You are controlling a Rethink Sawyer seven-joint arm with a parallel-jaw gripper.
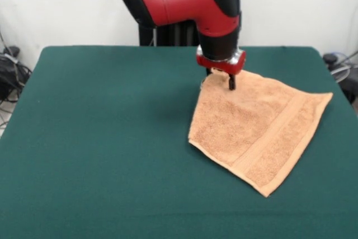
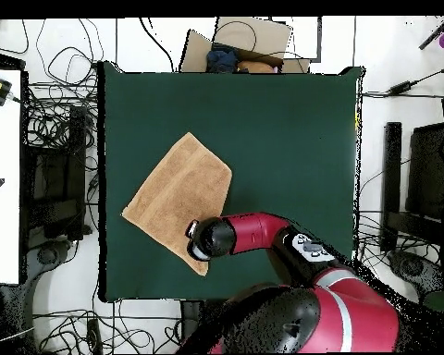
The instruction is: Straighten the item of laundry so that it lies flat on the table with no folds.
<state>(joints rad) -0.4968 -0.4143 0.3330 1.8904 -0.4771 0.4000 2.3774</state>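
The light orange-tan towel (image 1: 254,130) lies spread on the dark green table (image 1: 100,138), right of the middle, turned like a diamond, with its woven border band along the near right side. No large fold shows. My gripper (image 1: 220,78) stands upright at the towel's far corner, nearest the pedestal. Its fingertips (image 1: 231,84) are apart and down at the cloth, and it looks open. In the overhead view the towel (image 2: 175,194) lies at the left of the table (image 2: 290,139), and the arm's wrist (image 2: 210,238) covers the gripper; the towel's corner shows below it.
Cables and black equipment (image 2: 64,176) lie on the floor left of the table in the overhead view. A cardboard box (image 2: 249,42) stands beyond the table's far edge. A white bench (image 2: 2,185) is at the left, and more black gear (image 2: 420,203) at the right.
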